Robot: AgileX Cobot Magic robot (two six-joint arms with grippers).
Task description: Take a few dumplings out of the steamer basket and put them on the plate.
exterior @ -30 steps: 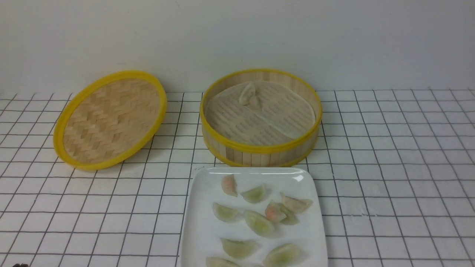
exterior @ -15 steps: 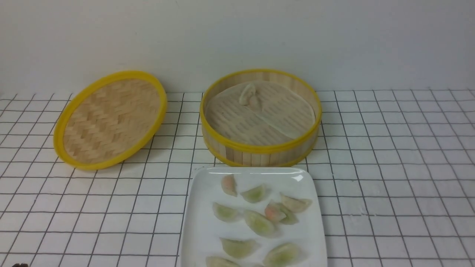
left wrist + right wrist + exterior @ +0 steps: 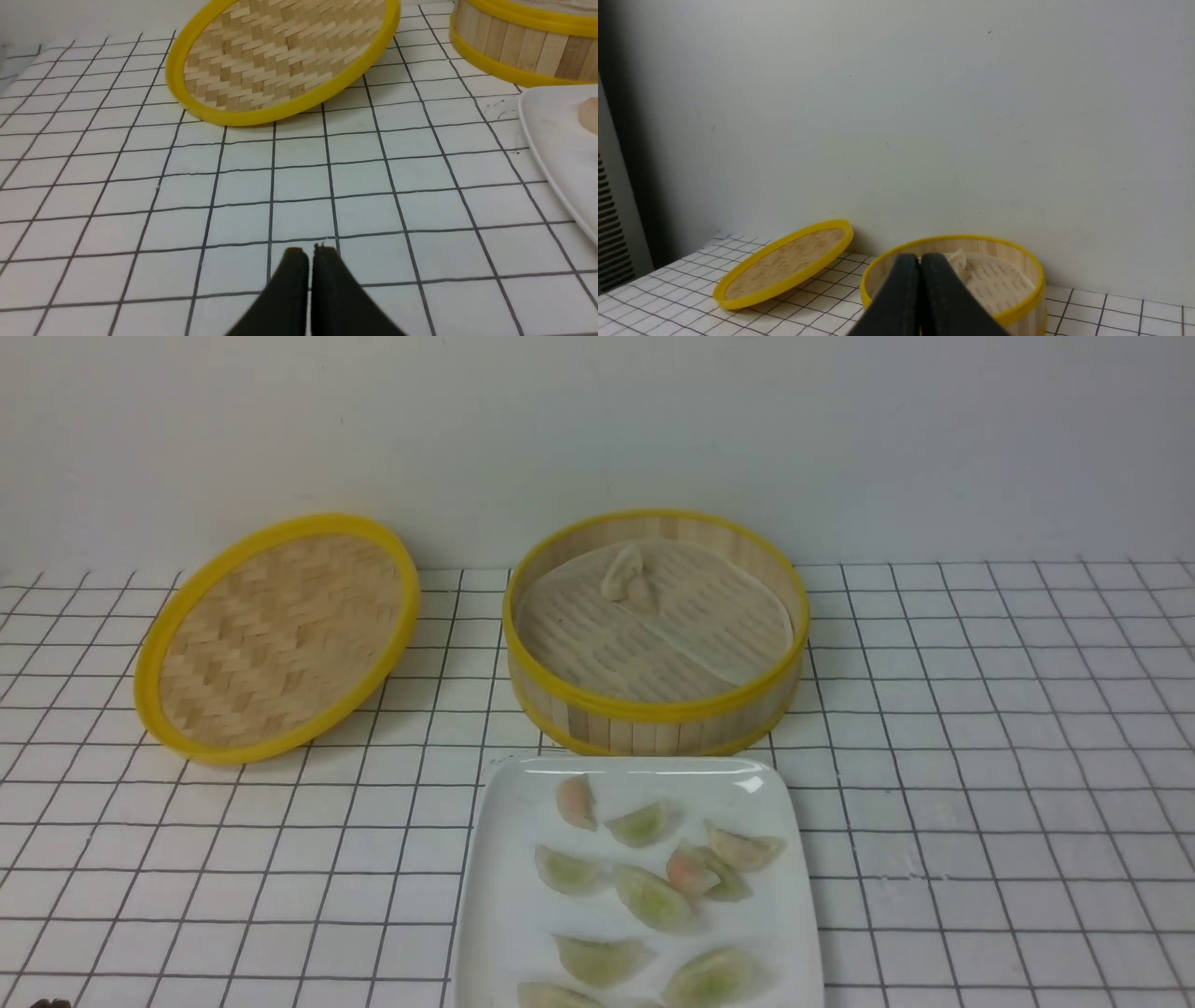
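The left gripper (image 3: pixel 308 254) hangs low over the gridded tabletop (image 3: pixel 980 784), its two black fingers pressed almost together with only a hairline gap, and nothing is held between them. The right gripper (image 3: pixel 920 261) sits higher, looking out toward the wall (image 3: pixel 597 429), its fingers likewise closed against each other and empty. Neither gripper shows in the front view.

In the front view, the woven lid (image 3: pixel 277 637) lies tilted at about 10 o'clock from the centre of the scene, its far edge leaning against the wall. The steamer basket (image 3: pixel 653 709) stands at about 12 o'clock, just beside the lid. The plate (image 3: pixel 509 896) lies at 6 o'clock from the basket, its far edge near the basket's front wall.

From the left gripper's camera, the lid lies ahead, the basket wall (image 3: pixel 518 44) ahead and to one side, and the plate's edge (image 3: pixel 546 140) off to that same side, all well apart from the fingertips. From the right gripper's camera, the basket (image 3: pixel 1017 308) sits well beyond the fingertips, which overlap its near rim in the picture.

The dumplings (image 3: pixel 653 899) lie scattered over the plate, at least nine of them, mostly pale green and two pinkish. One whitish dumpling (image 3: pixel 623 572) rests in the basket, at 12 o'clock on its liner, near the back wall.
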